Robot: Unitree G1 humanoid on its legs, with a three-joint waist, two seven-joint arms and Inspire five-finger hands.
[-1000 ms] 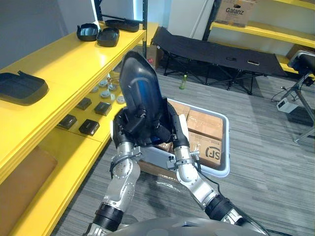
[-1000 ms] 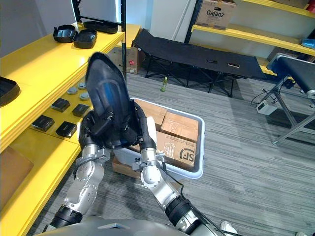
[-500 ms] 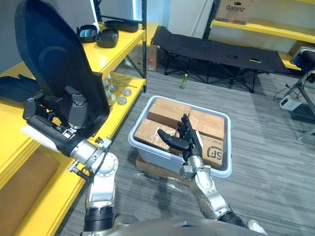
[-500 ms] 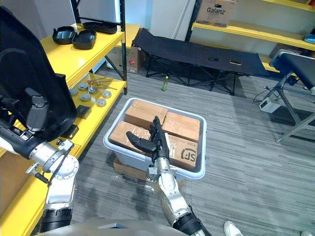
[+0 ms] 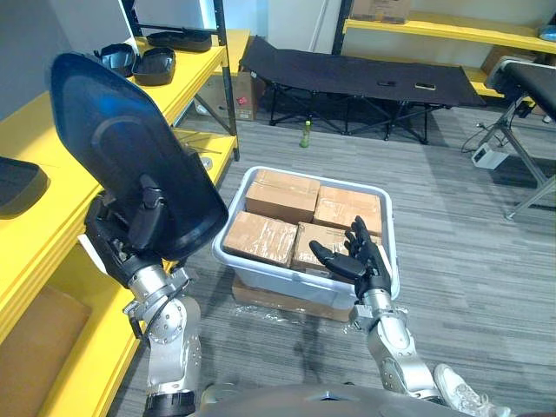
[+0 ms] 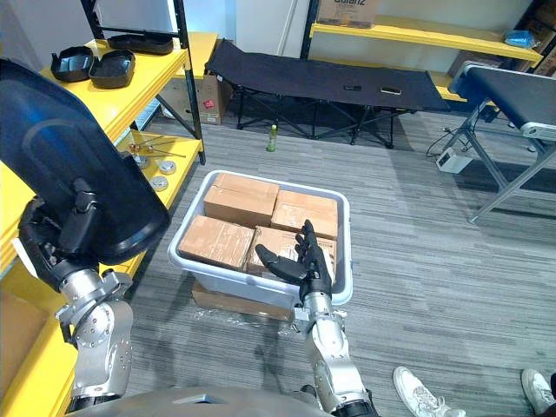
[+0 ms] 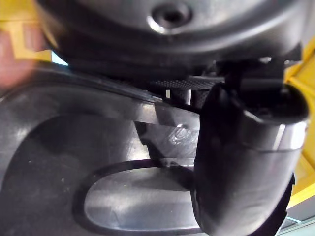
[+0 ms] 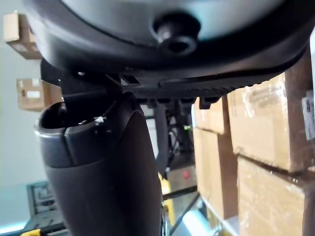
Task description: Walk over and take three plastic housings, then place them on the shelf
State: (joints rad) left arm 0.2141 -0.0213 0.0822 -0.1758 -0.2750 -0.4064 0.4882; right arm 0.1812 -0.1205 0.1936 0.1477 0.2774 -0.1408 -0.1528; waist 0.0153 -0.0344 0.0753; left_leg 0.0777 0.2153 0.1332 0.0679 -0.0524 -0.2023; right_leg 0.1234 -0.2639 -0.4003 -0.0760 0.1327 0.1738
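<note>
Yellow shelf (image 5: 26, 126) partly hidden by plastic housing (image 5: 122, 148), left hand (image 5: 120, 233) gripping it, right hand (image 5: 356, 259) spread open.

Illumination: bright, even overhead room light. The grey floor (image 5: 469, 226) and the yellow shelf (image 5: 35, 122) are uniformly lit, and the shelf top shows a mild sheen.

Glare: a blue-white reflection crosses the upper face of the plastic housing (image 5: 130, 148). A pale panel (image 6: 208, 17) behind the shelf upright is the brightest area.

Shadows: soft and short, beneath the grey tote (image 5: 269, 280) and under the black cot (image 5: 347, 74).

In the right wrist view, the right hand (image 8: 108, 162) reads dark against a bright wall (image 8: 19, 137).
</note>
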